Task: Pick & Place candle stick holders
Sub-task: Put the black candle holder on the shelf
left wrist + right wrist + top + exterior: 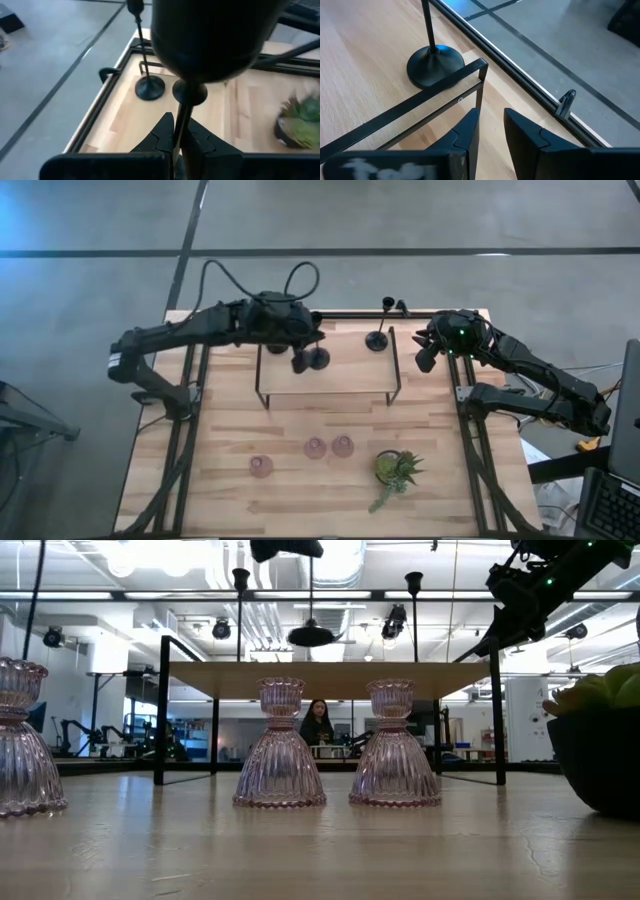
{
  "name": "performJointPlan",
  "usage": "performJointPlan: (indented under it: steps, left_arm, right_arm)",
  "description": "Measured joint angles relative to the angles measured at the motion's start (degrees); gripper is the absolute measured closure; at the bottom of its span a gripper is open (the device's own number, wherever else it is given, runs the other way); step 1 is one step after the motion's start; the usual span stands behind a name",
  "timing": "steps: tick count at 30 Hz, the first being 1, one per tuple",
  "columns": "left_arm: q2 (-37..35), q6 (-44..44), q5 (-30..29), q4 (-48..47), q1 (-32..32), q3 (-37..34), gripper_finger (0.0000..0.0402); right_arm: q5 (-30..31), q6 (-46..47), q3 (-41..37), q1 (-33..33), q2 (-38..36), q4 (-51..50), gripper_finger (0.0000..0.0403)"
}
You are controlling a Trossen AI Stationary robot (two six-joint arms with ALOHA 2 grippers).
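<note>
Left gripper point(179, 142) clenched on black holder stem point(181, 125), stem upright, held over riser shelf point(330, 392). Right gripper point(491, 132) nearer second holder point(435, 62) on shelf; fingers part-spread, empty, holder just ahead.

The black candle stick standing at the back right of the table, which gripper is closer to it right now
Right. The right gripper hangs empty just beside that black candle stick, at the shelf's corner. The left gripper is farther off over the shelf, shut on another stem.
</note>
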Motion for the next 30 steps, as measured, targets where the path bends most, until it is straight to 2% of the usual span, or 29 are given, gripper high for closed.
performJointPlan:
  steps: [8,12,30]
  left_arm:
    - [5.43,-4.89,-3.96,3.7,-0.01,2.26,0.0385]
    - [5.47,-7.58,-9.6,3.75,-0.04,1.48,0.0385]
    - [7.09,-10.11,-12.35,8.82,0.09,-1.21,0.0385]
  right_arm:
    - [0.0,0.0,-0.02,-0.02,0.0,-0.21,0.0305]
    - [0.0,0.04,-0.04,-0.01,0.0,-1.41,0.0302]
    - [0.0,0.07,-0.07,-0.02,0.0,-2.1,0.032]
